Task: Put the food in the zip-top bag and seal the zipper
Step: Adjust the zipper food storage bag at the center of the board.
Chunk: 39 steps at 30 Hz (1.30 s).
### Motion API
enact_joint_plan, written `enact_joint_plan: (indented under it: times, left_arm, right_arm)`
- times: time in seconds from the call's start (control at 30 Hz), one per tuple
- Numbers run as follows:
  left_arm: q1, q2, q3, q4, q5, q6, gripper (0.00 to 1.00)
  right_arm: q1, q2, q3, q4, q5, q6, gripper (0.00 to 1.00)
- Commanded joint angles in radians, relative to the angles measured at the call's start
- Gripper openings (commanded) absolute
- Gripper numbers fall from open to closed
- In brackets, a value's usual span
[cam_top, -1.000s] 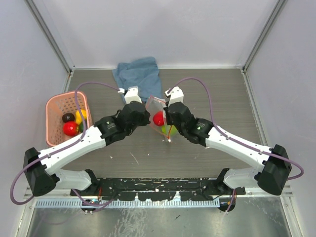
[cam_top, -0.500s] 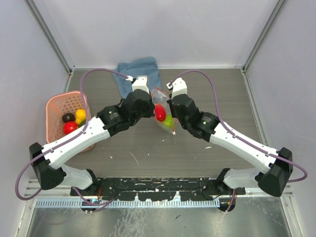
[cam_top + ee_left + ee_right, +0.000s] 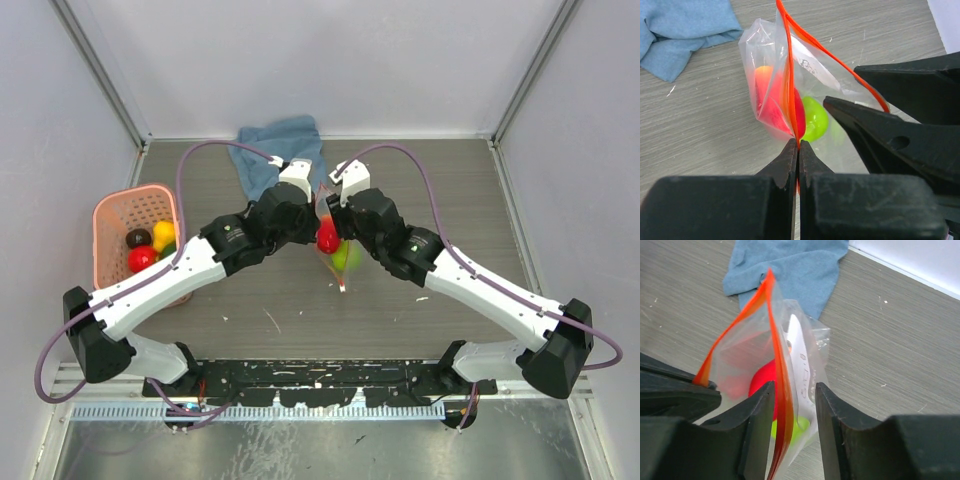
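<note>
The jaws of the left gripper [image 3: 798, 142] are pressed together on the thin red-orange zipper strip [image 3: 785, 65] of the clear thin plastic zip-top bag [image 3: 752, 55]. The strip is pinched right at the fingertips and is seen running away from them. The jaws of the right gripper [image 3: 794, 387] are spread, and the same strip is passed through the gap between them, close against one finger; whether it is touched there cannot be told. In the overhead view the two grippers are set tip to tip with the bag between them, above the grey wood-grain table [image 3: 450, 200]. Inside the bag, just beyond the left gripper's tips, a glossy rounded red toy fruit [image 3: 775, 102] and a glossy rounded green toy fruit [image 3: 815, 120] are seen side by side, the green one nearer the right gripper's fingers [image 3: 880, 130]. A white patch [image 3: 797, 347] is seen on the bag wall above the right jaws. A crumpled blue cloth [image 3: 790, 265] is laid on the table beyond both sets of jaws. Well off to the left of the left gripper, a pink lattice plastic basket [image 3: 98, 240] is stood on the table, and more toy fruits [image 3: 142, 259], red, yellow and dark brown, are kept in it.
</note>
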Motion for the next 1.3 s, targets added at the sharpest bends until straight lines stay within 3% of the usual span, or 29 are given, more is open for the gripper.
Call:
enact_joint_plan:
  times: [0.0, 0.23, 0.43, 0.67, 0.9, 1.1, 1.27]
  left_arm:
    - [0.004, -0.009, 0.034, 0.061, 0.039, 0.034, 0.0]
    - [0.003, -0.024, 0.028, 0.07, 0.054, 0.044, 0.0]
    - [0.004, -0.033, 0.018, 0.08, 0.069, 0.059, 0.0]
    - [0.004, -0.046, 0.021, 0.051, 0.006, 0.079, 0.0]
    - [0.004, -0.048, -0.005, 0.113, 0.034, 0.088, 0.0]
    - [0.004, -0.05, -0.044, 0.186, 0.073, 0.065, 0.16]
    - [0.004, -0.033, -0.067, 0.225, 0.095, 0.032, 0.22]
  right_arm:
    - [-0.006, -0.001, 0.022, 0.084, -0.078, -0.049, 0.45]
    - [-0.017, 0.022, 0.034, 0.11, -0.019, -0.051, 0.38]
    - [-0.031, 0.008, 0.035, 0.158, 0.119, -0.04, 0.16]
    - [-0.069, -0.068, -0.004, 0.23, 0.186, 0.005, 0.02]
    - [-0.074, -0.112, -0.086, 0.31, 0.142, 0.015, 0.01]
    - [-0.075, -0.107, -0.155, 0.344, 0.15, 0.029, 0.0]
    - [-0.074, -0.096, -0.186, 0.371, 0.147, 0.039, 0.0]
